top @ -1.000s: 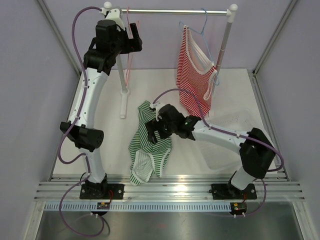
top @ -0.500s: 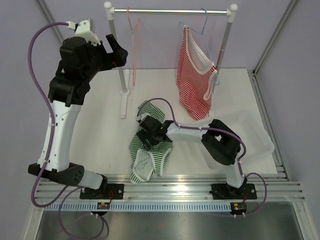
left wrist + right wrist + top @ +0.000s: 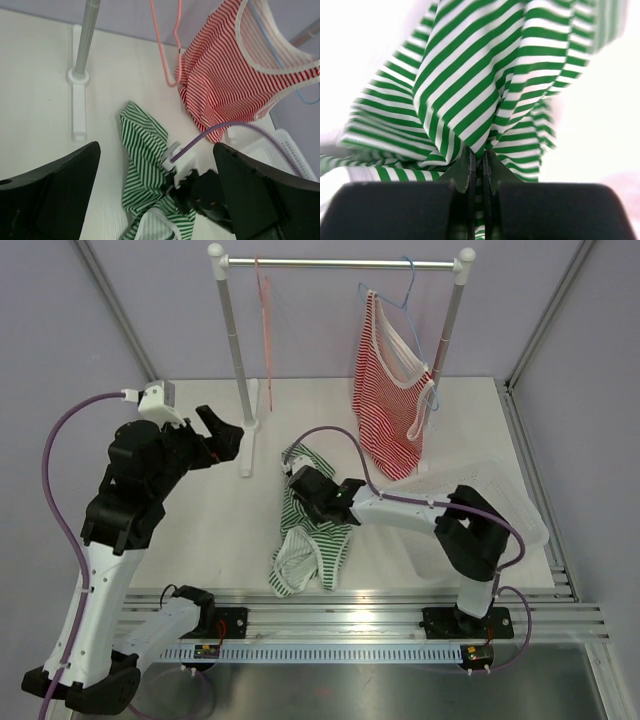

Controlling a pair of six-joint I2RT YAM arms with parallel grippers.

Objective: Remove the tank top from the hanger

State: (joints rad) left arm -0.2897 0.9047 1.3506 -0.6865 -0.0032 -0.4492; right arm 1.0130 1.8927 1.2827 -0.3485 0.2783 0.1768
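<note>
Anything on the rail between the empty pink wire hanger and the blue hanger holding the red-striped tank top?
Nothing; that stretch of silver rail is bare, per the top view.

Green-and-white stripes on the tank top [image 3: 312, 545], red-and-white stripes on the hanging top [image 3: 388, 405], plain pink on the hanger [image 3: 160, 47].

Left arm [image 3: 88, 590] and right arm [image 3: 400, 512]: slim white tube links set between bulky matte-black joint housings [image 3: 475, 540], each arm bolted to a flat black base plate [image 3: 228, 621]. A glossy purple cable [image 3: 95, 400] loops loose alongside each arm, the left one running into a small white connector block [image 3: 155, 400] by the wrist. Left fingers [image 3: 55, 200] are broad matte-black wedges with blunt edges; right fingers [image 3: 466, 175] are also black, thin flat blades rising from a boxy black body.
</note>
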